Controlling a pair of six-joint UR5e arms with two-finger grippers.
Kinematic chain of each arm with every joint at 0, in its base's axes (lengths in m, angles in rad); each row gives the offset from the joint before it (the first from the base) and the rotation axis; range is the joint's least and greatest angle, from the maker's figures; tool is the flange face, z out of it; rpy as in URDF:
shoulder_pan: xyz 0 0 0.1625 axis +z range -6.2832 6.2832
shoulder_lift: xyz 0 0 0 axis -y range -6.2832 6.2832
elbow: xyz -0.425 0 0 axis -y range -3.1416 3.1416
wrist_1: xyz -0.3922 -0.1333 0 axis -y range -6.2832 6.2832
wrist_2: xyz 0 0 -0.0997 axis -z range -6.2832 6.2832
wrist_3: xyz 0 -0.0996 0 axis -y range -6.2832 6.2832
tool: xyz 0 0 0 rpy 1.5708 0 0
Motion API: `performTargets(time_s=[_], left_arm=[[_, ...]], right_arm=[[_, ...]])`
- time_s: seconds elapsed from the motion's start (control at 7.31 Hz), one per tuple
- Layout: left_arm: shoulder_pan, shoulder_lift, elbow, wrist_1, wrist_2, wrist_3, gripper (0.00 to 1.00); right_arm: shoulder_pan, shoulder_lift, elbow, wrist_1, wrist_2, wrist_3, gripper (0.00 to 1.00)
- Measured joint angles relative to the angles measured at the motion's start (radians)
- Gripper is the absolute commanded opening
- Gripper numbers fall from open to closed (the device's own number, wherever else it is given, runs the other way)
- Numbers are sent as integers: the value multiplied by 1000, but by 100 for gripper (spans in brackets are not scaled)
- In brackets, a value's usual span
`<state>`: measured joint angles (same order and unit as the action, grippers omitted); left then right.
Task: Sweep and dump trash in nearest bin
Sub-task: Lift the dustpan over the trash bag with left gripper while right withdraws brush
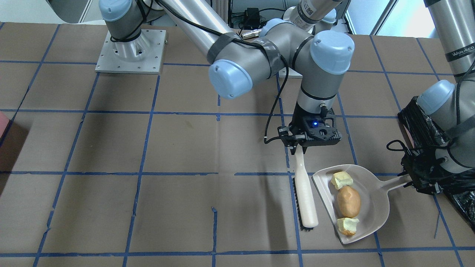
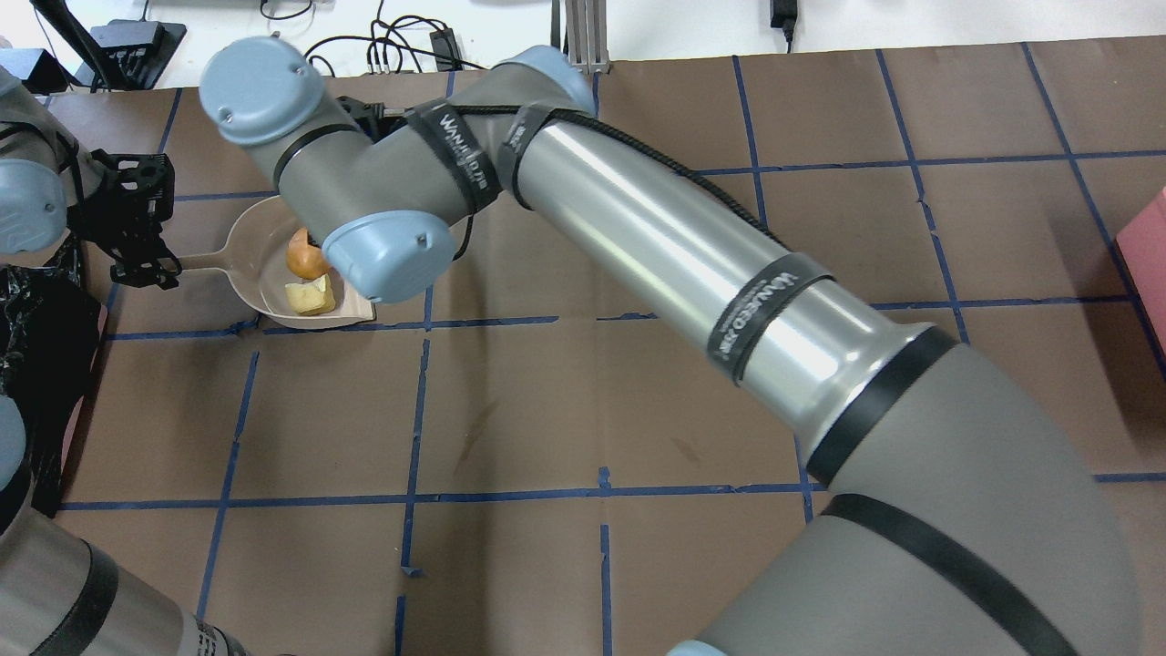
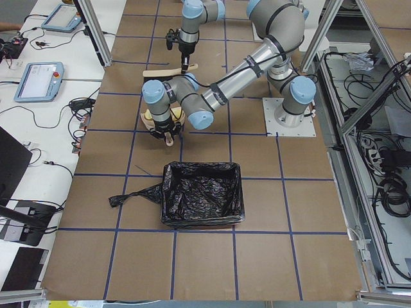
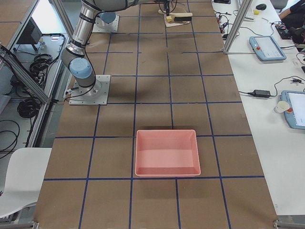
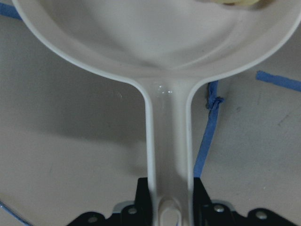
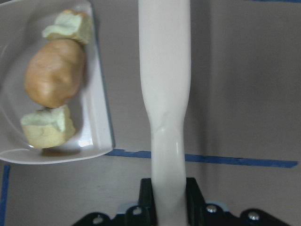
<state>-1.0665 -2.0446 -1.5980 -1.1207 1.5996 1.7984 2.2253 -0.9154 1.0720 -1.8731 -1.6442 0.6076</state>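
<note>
1. Presently, the left gripper is clamped on the handle end of the beige dustpan; the wrist view shows the handle held between both fingers.
2. Right gripper: clamped on the handle of a white hand brush, which is held just beside the pan's open lip, bristles down.
3. Trash: all three pieces sit inside the pan in a row along the lip. The bread roll is in the middle, with one pale bitten chunk and another at either end.
4. Step in hand, as judged: sweeping looks complete, and carrying and dumping remain.
5. Handling advice: lift with the lip slightly raised, so the load settles toward the rear wall by the handle. The roll is rounded and likely to run off a level or dipped lip. Tip only once the lip is over the liner.
6. Bin: black-bagged, on the robot's left side, near the left arm and behind its gripper. A loose tail of bag lies on the table outside one wall.
7. Edges: the pan has raised sides and back, with an open front.
8. Room: the right arm's wrist joints hang over the pan, so vertical clearance is tight until the brush draws off. Broad bare table lies beyond the brush.
9. Pink tray: well apart on the robot's right, the farther receptacle.
</note>
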Motion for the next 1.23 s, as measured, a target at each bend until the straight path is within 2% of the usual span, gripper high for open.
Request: performTargets(time_s=[0.27,0.55,0.82,1.23], left_arm=[[8,6,0,-1,-67,-5,4],[52,26,-1,-7,-176,-21,4],[133,64,-1,-42,-266,-27,4],[295,145,16,-172,-382,-26,4]], right_arm=[[-89,-128,123,76,7,-23,16],[-134,-234,255,130,21,1,14],[-130,-372,454,111,47,59,14],[-94,-666,806,3,66,97,15]])
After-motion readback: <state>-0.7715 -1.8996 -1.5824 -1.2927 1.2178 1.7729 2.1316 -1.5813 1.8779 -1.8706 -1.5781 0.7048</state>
